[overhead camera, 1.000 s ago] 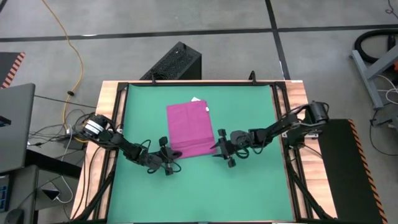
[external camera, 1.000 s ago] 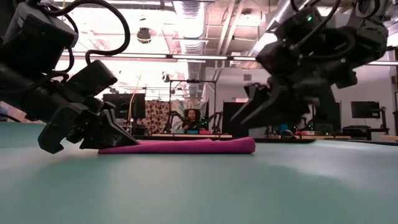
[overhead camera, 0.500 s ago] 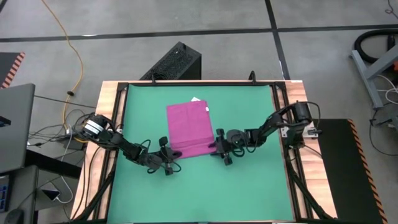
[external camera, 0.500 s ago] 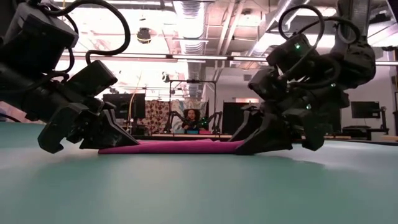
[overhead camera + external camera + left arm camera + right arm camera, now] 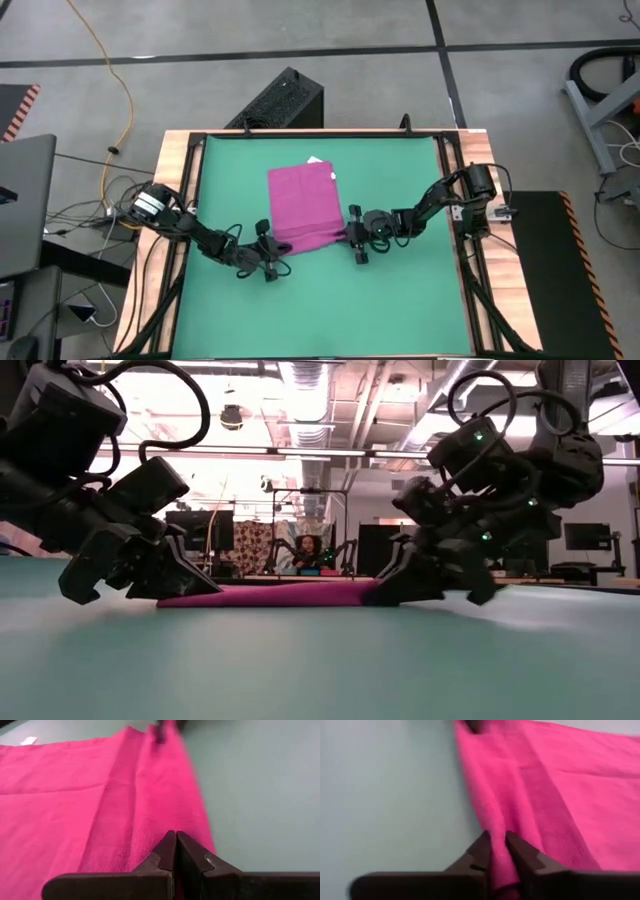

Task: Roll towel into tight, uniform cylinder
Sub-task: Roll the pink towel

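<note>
The right gripper (image 5: 498,851) pinches a fold of the towel (image 5: 303,207) at its near right corner, and the left gripper (image 5: 176,851), fingers clenched together, seems to nip the near left corner, though the cloth between its tips is hard to make out. The towel lies mostly flat around the middle of the green mat (image 5: 400,300), only its near edge turned into one narrow fold. Nearly all the rolling toward the far edge is left.
</note>
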You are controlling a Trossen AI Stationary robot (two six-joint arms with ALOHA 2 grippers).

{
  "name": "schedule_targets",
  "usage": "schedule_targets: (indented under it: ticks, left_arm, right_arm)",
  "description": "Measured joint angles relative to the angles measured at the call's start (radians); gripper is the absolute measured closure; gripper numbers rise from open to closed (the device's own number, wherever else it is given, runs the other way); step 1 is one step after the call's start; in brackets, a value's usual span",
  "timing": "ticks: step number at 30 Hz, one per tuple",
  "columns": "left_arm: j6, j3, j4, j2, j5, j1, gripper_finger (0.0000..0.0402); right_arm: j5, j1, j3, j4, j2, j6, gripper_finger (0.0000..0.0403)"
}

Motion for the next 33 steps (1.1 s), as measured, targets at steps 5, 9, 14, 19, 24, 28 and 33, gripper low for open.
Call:
schedule_targets:
  ticks: [5, 9, 14, 19, 24, 28, 33]
  left_arm:
    - [0.007, 0.000, -0.019, -0.045, 0.074, 0.000, 0.0401]
    - [0.024, -0.003, -0.088, -0.122, 0.109, -0.002, 0.0401]
    - [0.104, -0.004, -0.165, -0.241, 0.074, -0.002, 0.0402]
    - [0.227, -0.002, -0.166, -0.316, 0.021, 0.008, 0.0402]
    - [0.344, 0.010, -0.148, -0.330, 0.021, 0.051, 0.0402]
    - [0.427, 0.010, -0.053, -0.291, 0.121, 0.127, 0.0402]
    - [0.521, 0.011, 0.072, -0.224, 0.231, 0.200, 0.0402]
  right_arm:
    - [0.008, 0.012, 0.000, 0.003, -0.001, 0.100, 0.0381]
    - [-0.003, 0.044, -0.001, -0.008, -0.016, 0.158, 0.0381]
    - [-0.014, 0.092, -0.005, -0.078, -0.079, 0.219, 0.0381]
    - [-0.039, 0.114, -0.005, -0.214, -0.195, 0.267, 0.0381]
    - [-0.058, 0.119, -0.010, -0.351, -0.318, 0.314, 0.0381]
    - [-0.058, 0.115, -0.009, -0.405, -0.389, 0.342, 0.0381]
    - [-0.090, 0.104, 0.003, -0.433, -0.409, 0.389, 0.0381]
